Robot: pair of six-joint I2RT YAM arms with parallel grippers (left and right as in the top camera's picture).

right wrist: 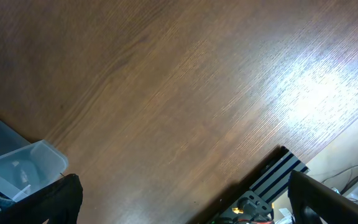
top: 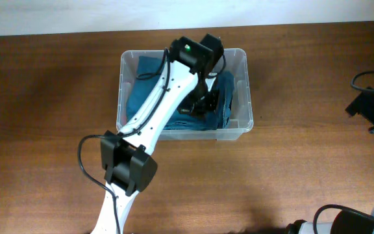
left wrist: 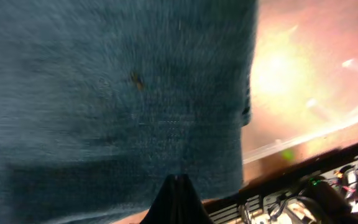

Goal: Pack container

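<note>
The container is a clear plastic bin at the back middle of the wooden table. A dark blue folded cloth lies inside it. My left arm reaches over the bin, and my left gripper hovers above the cloth near the bin's middle. In the left wrist view the cloth fills most of the picture and my left gripper is shut, its tips pressed together with nothing seen between them. My right gripper hangs open over bare wood, with a corner of the container at its left.
The right arm stays at the table's right edge with cables around it. A black ribbed rail runs along the table edge under the right gripper. The left arm's white link and black joint cross the table in front of the bin.
</note>
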